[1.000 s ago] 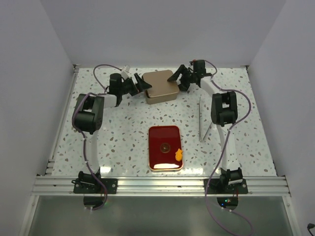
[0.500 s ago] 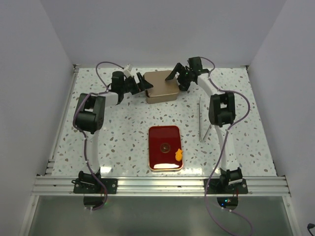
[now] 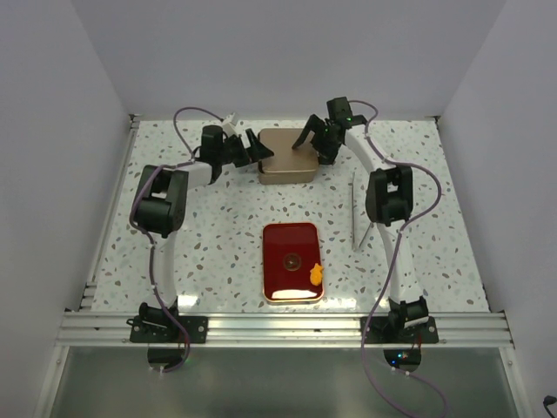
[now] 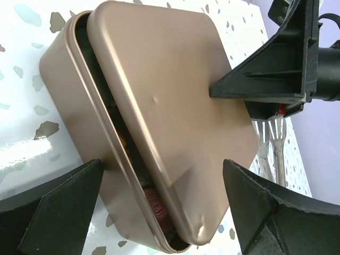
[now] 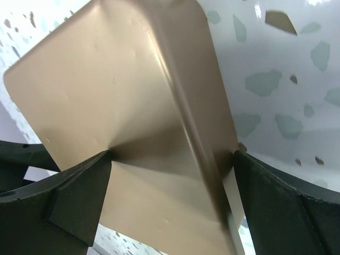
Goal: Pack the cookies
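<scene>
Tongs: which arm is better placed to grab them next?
Right, probably. The tongs lie on its side, beside its arm, and the right gripper is open. The left gripper sits across the tin.

We take this for a robotics lab test cell, not a home or a shop: bare white walls box in a speckled table on three sides, with nothing domestic about it. Along the near edge runs an aluminium rail, and bolted to it side by side we see a left arm and a right arm. Loose purple cables trail from both arms, and the fixed camera looks down on it all from above.
</scene>
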Robot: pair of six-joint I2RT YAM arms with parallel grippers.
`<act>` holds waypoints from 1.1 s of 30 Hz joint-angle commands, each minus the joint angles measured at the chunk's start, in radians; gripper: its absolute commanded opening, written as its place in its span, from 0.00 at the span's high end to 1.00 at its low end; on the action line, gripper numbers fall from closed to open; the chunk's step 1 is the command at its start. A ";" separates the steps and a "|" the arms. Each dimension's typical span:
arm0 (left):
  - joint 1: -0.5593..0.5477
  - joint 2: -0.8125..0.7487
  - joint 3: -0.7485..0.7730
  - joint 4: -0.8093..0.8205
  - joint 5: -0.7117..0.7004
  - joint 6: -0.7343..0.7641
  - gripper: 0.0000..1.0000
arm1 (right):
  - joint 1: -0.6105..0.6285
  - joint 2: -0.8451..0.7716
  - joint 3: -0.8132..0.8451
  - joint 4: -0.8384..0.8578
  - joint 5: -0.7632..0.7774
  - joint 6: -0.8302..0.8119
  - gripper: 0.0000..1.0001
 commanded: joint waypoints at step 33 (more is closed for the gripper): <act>-0.081 -0.138 -0.106 -0.001 0.047 0.023 0.00 | -0.002 -0.339 -0.333 -0.175 0.051 -0.059 0.01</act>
